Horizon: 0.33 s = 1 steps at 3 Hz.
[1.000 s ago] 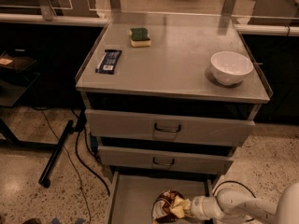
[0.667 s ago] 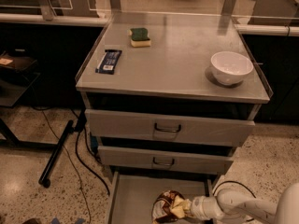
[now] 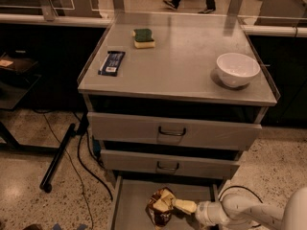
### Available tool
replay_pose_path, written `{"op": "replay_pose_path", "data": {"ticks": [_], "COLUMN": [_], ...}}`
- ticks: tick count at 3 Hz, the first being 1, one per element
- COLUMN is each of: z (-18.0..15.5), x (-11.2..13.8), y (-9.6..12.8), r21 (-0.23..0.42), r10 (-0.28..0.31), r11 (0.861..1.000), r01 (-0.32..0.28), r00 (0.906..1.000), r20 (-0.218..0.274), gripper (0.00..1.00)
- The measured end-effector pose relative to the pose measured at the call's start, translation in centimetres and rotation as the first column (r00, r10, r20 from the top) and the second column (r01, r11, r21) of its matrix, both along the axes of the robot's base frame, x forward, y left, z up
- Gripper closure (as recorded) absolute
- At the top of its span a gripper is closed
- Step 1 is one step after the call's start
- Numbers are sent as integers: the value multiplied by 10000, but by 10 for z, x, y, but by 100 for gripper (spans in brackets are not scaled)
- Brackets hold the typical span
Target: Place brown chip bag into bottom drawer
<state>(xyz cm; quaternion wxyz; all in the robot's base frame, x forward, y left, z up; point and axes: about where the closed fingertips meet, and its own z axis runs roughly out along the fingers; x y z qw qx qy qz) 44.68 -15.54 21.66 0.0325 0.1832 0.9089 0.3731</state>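
Note:
The brown chip bag (image 3: 160,207), crinkled dark brown and pale tan, sits inside the pulled-out bottom drawer (image 3: 129,200), near the floor's middle. My gripper (image 3: 182,206) comes in from the lower right on a white arm (image 3: 249,213) and its tan fingers (image 3: 186,206) meet the bag's right edge. The bag appears to rest on the drawer's grey floor.
Two closed drawers with dark wire handles (image 3: 171,132) are above. On the cabinet top are a white bowl (image 3: 237,69), a dark blue wrapper (image 3: 112,63) and a green-yellow sponge (image 3: 144,37). A black pole and cables (image 3: 60,155) lie on the floor at left.

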Motion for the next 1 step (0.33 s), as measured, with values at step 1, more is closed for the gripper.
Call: {"op": "replay_pose_path", "data": {"ticks": [1], "z": [0], "x": [0], "y": [0], "r21": [0], "r10": [0], "r11": [10000], "r01": [0], "r00": [10000], "r20": [0], "gripper": [0]}}
